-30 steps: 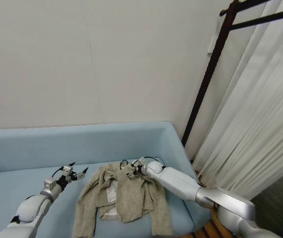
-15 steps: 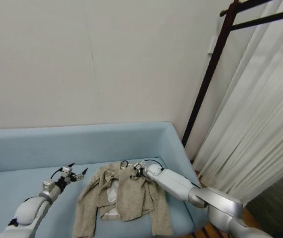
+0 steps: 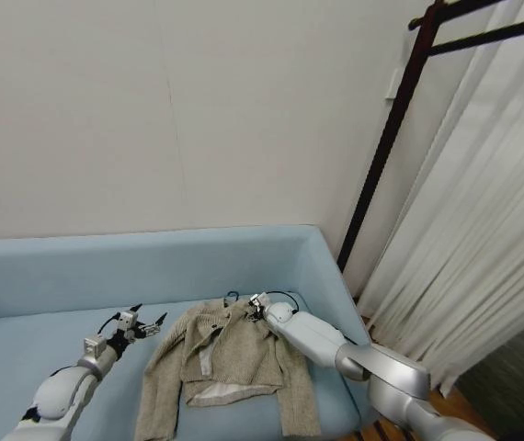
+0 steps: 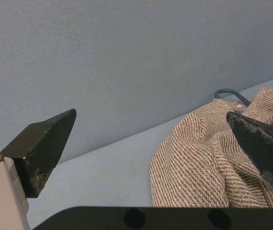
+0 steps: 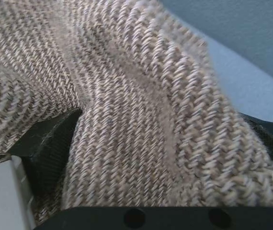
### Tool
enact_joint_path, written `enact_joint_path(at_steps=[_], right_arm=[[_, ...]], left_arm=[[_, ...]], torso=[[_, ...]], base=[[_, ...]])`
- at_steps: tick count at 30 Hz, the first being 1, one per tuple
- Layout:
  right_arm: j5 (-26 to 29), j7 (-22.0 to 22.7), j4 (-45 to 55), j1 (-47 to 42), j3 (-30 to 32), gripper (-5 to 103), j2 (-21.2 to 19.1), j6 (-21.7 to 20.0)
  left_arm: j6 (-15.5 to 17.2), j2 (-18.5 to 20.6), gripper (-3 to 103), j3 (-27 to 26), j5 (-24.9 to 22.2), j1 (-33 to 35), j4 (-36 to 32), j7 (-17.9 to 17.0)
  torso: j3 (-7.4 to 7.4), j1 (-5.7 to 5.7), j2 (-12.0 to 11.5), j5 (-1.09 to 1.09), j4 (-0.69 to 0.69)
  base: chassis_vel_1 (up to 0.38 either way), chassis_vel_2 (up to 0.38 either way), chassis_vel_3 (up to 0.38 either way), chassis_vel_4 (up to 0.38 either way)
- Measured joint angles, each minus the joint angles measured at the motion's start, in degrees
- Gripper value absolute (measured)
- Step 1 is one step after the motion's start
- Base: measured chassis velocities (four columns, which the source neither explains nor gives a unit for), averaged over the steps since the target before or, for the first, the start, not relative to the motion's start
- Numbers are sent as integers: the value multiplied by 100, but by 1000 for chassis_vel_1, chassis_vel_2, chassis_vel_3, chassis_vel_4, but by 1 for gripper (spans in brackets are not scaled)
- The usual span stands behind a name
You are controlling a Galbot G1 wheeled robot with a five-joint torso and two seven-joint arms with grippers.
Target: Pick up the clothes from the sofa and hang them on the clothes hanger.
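A beige knit cardigan lies spread on the light blue sofa, with a dark hanger hook poking out at its collar. My right gripper is pressed into the collar; in the right wrist view its fingers stand wide apart with the knit bunched between them. My left gripper hovers open just beside the cardigan's shoulder. The left wrist view shows that shoulder and the hook in front of the left gripper.
A dark clothes rack rises behind the sofa's right end, its bars at the top right. White curtains hang to the right of it. The sofa back stands close behind both grippers.
My right gripper has pushed farther toward the sofa back, into the collar, and the cardigan's front has shifted up toward the sofa back and bunched a little. The left gripper has barely moved.
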Motion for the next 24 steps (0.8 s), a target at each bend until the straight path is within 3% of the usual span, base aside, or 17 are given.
enact_joint_path(at_steps=[10, 18, 21, 24], right_arm=[[300, 33, 852, -89, 149, 99, -363, -226], [1246, 127, 2215, 68, -85, 100, -1057, -706], [1299, -162, 2135, 231, -136, 100, -1093, -771], [1312, -388, 1424, 448, -23, 100, -841, -775]], left_arm=[[-2, -20, 100, 122, 2, -112, 121, 0], [-8, 1, 100, 305, -5, -340, 314, 1], [-8, 13, 100, 365, -9, -390, 333, 0], [-8, 10, 100, 436, -12, -424, 339, -6]], torso=[[2, 0, -1, 1, 6], [1, 0, 0, 1, 1], [0, 0, 0, 2, 2], [1, 0, -1, 0, 3]], base=[[0, 0, 0, 0], [0, 0, 0, 0], [0, 0, 0, 0], [0, 0, 0, 0]])
